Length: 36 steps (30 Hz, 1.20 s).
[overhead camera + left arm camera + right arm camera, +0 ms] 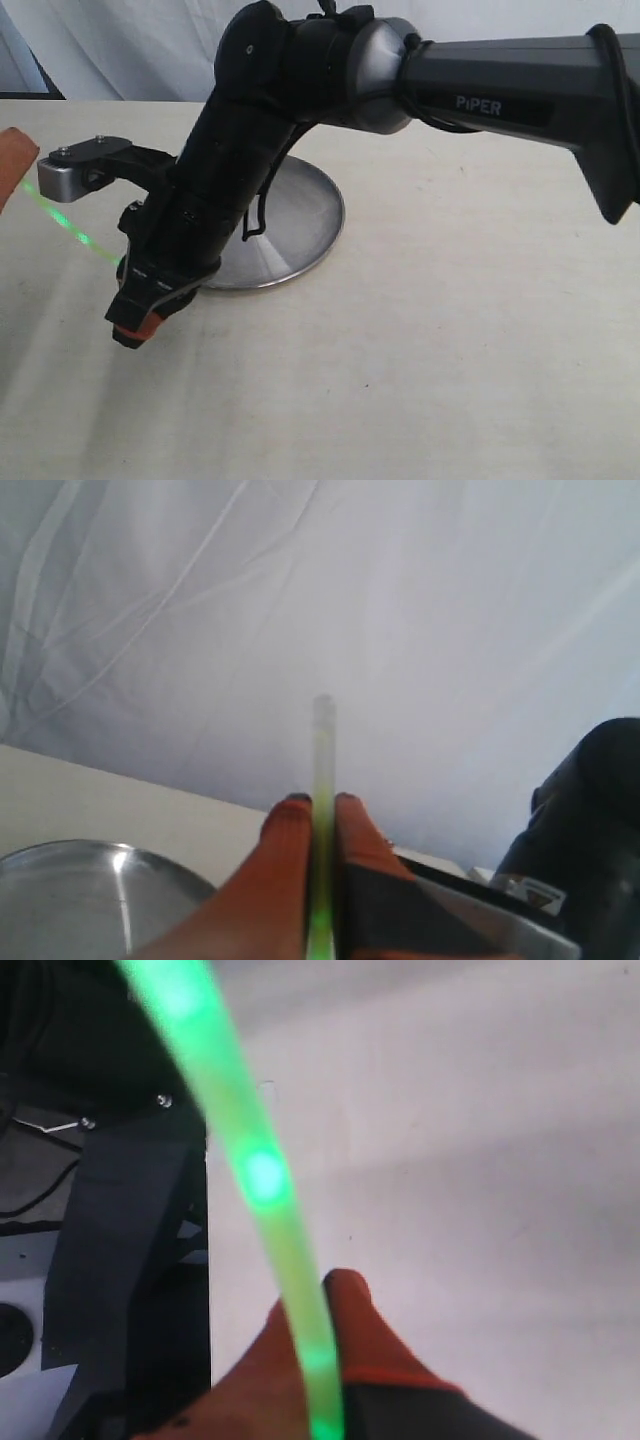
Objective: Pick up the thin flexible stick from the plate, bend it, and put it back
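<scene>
The thin flexible stick (pixel 62 217) is off the plate (pixel 310 215). It is held in the air just beyond the plate's rim, on the side toward the left gripper (pixel 320 805), and each gripper holds one end. The left gripper's orange jaws are closed on the stick. In the left wrist view a short length stands out past the fingertips and ends in a pale, clear tip, with a curve of the plate's shiny rim showing close by.

The right arm (pixel 480 100) reaches across over the plate and hides part of it. The right gripper (pixel 318 1305) hangs just outside the plate's rim, well above the table (pixel 450 350). Its orange jaws are clamped on the stick's other end. In the right wrist view the stick glows green and sweeps away from the jaws in a clear curve. In the exterior view it runs as a thin green line away from the plate toward the left gripper. The plate lies flat on the table.
</scene>
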Available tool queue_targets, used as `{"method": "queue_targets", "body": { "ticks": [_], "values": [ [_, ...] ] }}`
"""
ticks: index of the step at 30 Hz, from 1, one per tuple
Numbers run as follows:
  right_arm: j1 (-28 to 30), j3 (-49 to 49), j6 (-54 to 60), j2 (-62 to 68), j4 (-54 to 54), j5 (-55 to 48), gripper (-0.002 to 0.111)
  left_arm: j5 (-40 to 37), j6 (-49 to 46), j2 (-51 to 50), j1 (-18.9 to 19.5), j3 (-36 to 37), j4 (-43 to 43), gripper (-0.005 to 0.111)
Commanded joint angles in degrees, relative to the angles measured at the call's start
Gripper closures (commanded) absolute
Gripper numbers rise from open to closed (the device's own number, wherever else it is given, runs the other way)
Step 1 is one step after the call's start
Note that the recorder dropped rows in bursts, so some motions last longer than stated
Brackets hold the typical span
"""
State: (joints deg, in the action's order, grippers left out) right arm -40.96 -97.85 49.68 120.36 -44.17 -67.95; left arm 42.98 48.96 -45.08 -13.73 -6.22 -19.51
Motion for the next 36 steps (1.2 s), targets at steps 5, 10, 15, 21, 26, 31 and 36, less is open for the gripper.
{"method": "queue_targets", "body": {
  "ticks": [5, 10, 15, 21, 26, 31, 36],
  "values": [
    [0.3, -0.2, -1.7, 0.0, 0.2, -0.5, 0.109, -6.3, -4.2, 0.1, -0.1, -0.1, -1.3, 0.073],
    [0.3, -0.2, -1.8, 0.0, 0.3, -0.6, 0.109, -6.3, -4.0, 0.1, -0.1, -0.1, -0.4, 0.063],
    [0.5, -0.2, -4.3, -0.5, 2.8, -0.5, 0.109, -7.5, -4.0, 0.1, -0.1, -0.1, -0.4, 0.063],
    [2.6, -0.2, -7.9, -1.7, 6.6, -0.3, 0.109, -9.5, -4.0, 0.1, -0.1, -0.1, -0.4, 0.063],
    [6.2, -0.2, -9.3, -1.8, 6.9, -0.4, 0.109, -9.5, -4.0, 0.1, -0.1, -0.1, -0.4, 0.063],
    [10.1, -0.2, -10.0, -1.8, 8.7, 1.2, 0.109, -9.6, -4.0, 0.1, -0.1, -0.1, -0.4, 0.063],
    [11.7, -0.2, -13.5, -1.3, 15.6, 5.7, 0.109, -9.7, -4.0, 0.1, -0.1, -0.1, -0.4, 0.063]
  ]
}}
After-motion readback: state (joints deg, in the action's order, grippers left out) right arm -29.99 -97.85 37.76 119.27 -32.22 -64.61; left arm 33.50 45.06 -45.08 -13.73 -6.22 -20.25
